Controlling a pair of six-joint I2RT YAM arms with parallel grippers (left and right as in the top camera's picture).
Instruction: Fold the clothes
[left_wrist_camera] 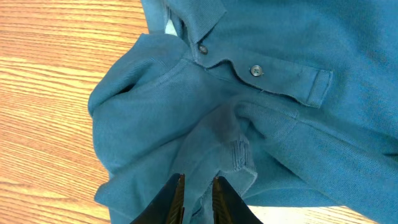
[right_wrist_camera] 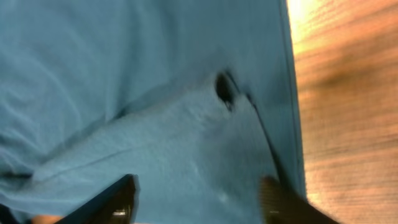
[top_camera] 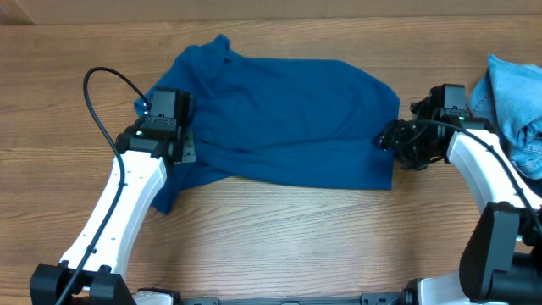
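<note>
Overhead, the deep-blue shirt (top_camera: pixel 288 119) lies spread but rumpled across the middle of the worktop (top_camera: pixel 279 237). A straight hem runs down its 3 o'clock side and loose bunched cloth sits at 8 o'clock. In the left wrist view the collar (left_wrist_camera: pixel 199 25) and buttoned placket (left_wrist_camera: pixel 261 78) lie flat at 12 o'clock from the left fingers (left_wrist_camera: pixel 196 190). These are drawn narrow and hover empty above the fabric at the shirt's 9 o'clock edge, likely so that side can be lifted and carried over. The right wrist view is blurred. It shows the right fingers (right_wrist_camera: pixel 198 190) spread wide and holding nothing, poised over the cloth just inside the hem at 3 o'clock. My guess is they are lining up a grip on that side. A paler blue garment (top_camera: pixel 517 93) is heaped at the worktop's 3 o'clock rim, apart from the shirt and beside the right arm.
</note>
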